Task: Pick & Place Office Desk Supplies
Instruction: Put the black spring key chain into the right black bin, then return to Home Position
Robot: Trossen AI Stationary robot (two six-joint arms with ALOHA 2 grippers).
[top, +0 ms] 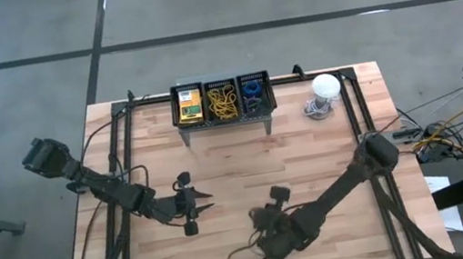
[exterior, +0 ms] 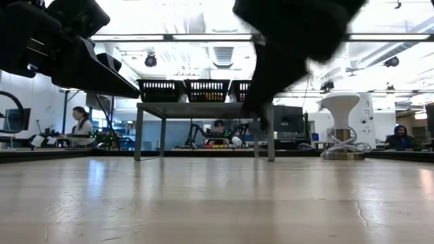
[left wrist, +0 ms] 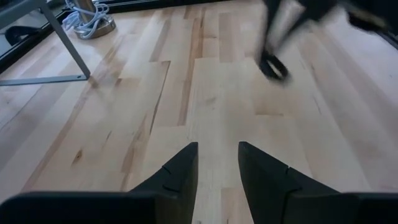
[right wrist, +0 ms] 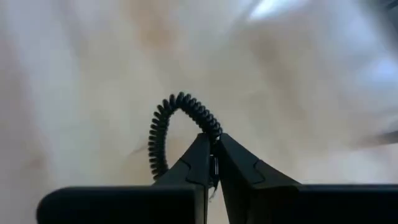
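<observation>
My right gripper (right wrist: 212,142) is over the near middle of the table (top: 259,224), shut on a black coiled elastic loop (right wrist: 166,124). The left wrist view shows that loop (left wrist: 273,66) below the blurred right arm. My left gripper (left wrist: 217,155) waits open over bare wood at the near left (top: 197,204), pointing toward the right arm. At the far middle, a black three-part basket (top: 220,83) holds a yellow crayon box (top: 191,105), yellow rubber bands (top: 223,102) and blue loops (top: 251,91). My right gripper pinches the loop's coiled strand at one spot (right wrist: 215,129) between its two fingertips. The fingers slant downward toward the table. The rest of the loop arcs out beyond the fingertips. Whether it is clear of the wood I cannot tell.
The basket sits on a grey metal stand (top: 226,127) with legs on the table. A white dome-shaped object (top: 325,88) with a coiled cord stands at the far right. Black rails (top: 117,165) run along the table's left and right sides. People sit in the room behind (exterior: 81,125).
</observation>
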